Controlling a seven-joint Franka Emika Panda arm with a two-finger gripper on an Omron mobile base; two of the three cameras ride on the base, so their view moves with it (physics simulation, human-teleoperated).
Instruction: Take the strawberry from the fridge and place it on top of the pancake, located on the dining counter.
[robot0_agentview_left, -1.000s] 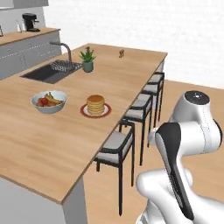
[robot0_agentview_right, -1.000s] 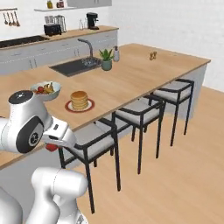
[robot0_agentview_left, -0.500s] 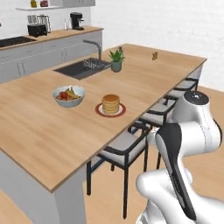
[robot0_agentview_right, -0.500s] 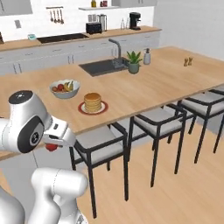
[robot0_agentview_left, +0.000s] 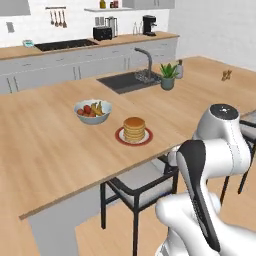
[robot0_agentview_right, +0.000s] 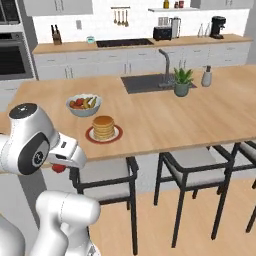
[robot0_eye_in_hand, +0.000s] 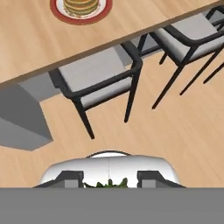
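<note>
we hold the strawberry (robot0_agentview_right: 59, 168) in the gripper (robot0_agentview_right: 60, 167), well short of the pancake (robot0_agentview_right: 103, 128) on the counter (robot0_agentview_right: 165, 120).

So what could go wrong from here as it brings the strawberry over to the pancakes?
The strawberry is tiny in the tool, so a swing could shake it loose. The tool is above and in front of the dining counter edge, beside a chair; lowering carelessly might clip either. The pancake top is small, and the berry could roll off.

Pancake (robot0_agentview_left: 134, 128) on dining counter (robot0_agentview_left: 45, 150) — fruit bowl (robot0_agentview_left: 92, 110) just behind-left, seemingly apart.
</note>
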